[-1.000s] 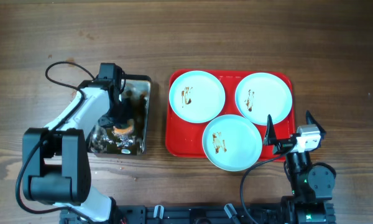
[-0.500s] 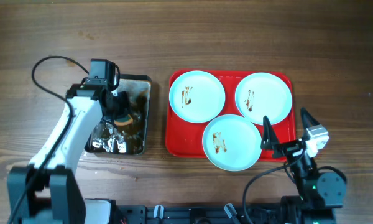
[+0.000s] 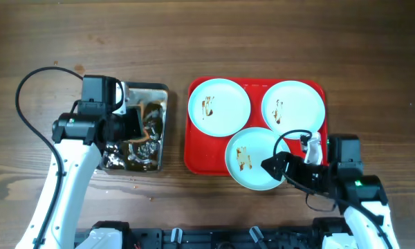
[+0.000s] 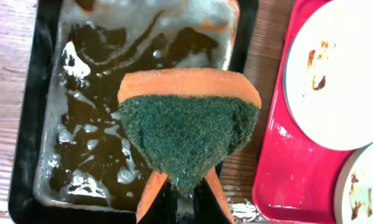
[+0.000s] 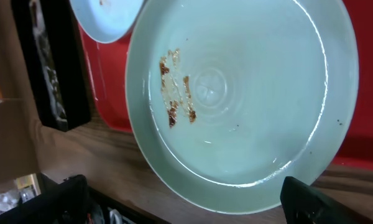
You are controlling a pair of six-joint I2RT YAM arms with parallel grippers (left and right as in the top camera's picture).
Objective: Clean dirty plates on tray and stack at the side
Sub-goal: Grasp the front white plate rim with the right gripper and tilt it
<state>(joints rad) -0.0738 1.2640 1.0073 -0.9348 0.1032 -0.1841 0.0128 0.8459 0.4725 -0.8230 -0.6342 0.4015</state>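
Orange sponge (image 4: 188,124) clamped in left jaws above dark pan (image 4: 23,155).

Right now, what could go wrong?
1. The gripped sponge above the pan looks soaked, so it may drip brown liquid in transit.
2. The front plate overhangs the tray's near rim. The open right pincer, poised at that edge, could tip it or push it off.
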